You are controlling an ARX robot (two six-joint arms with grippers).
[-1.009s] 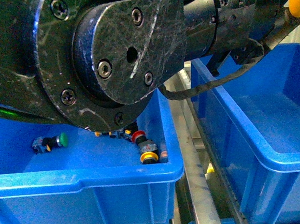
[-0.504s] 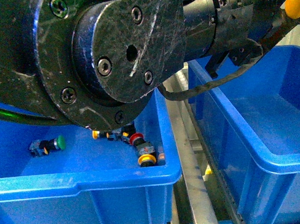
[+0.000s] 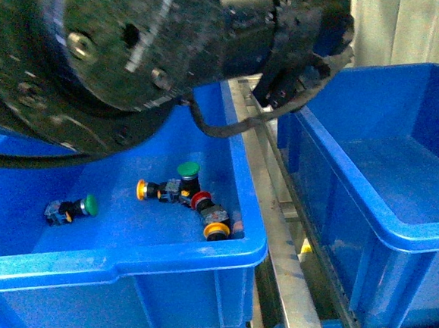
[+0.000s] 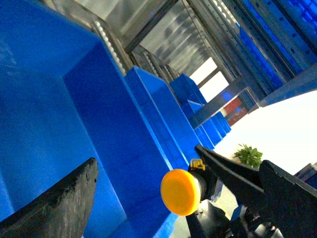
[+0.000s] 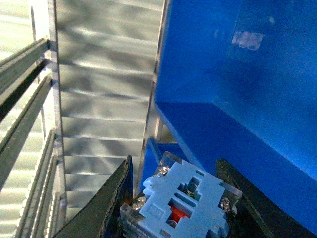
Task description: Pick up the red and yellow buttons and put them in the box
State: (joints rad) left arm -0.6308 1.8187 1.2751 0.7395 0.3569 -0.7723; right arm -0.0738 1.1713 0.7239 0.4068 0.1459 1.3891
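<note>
In the left wrist view my left gripper [image 4: 148, 166] is open and empty, and my right one holds a yellow button [image 4: 180, 192], its round cap facing the camera, above a blue box [image 4: 99, 114]. In the right wrist view my right gripper [image 5: 174, 162] is shut on the yellow button [image 5: 179, 206], seen from its pale blue base with red showing in the middle, beside a blue box wall [image 5: 237, 99]. In the front view the left bin [image 3: 121, 263] holds a yellow-capped button [image 3: 141, 190], a red-capped one [image 3: 200, 201] and another yellow one [image 3: 217, 229]. Neither gripper shows there.
Green-capped buttons [image 3: 90, 205] [image 3: 188, 169] lie in the left bin too. The right blue bin [image 3: 407, 229] shows no buttons. A metal rail [image 3: 272, 205] runs between the bins. A black arm [image 3: 158, 55] fills the top of the front view.
The black arm in the front view has swung up and left, uncovering the buttons at the back of the left bin. The yellow-orange thing at the top right has left the view.
</note>
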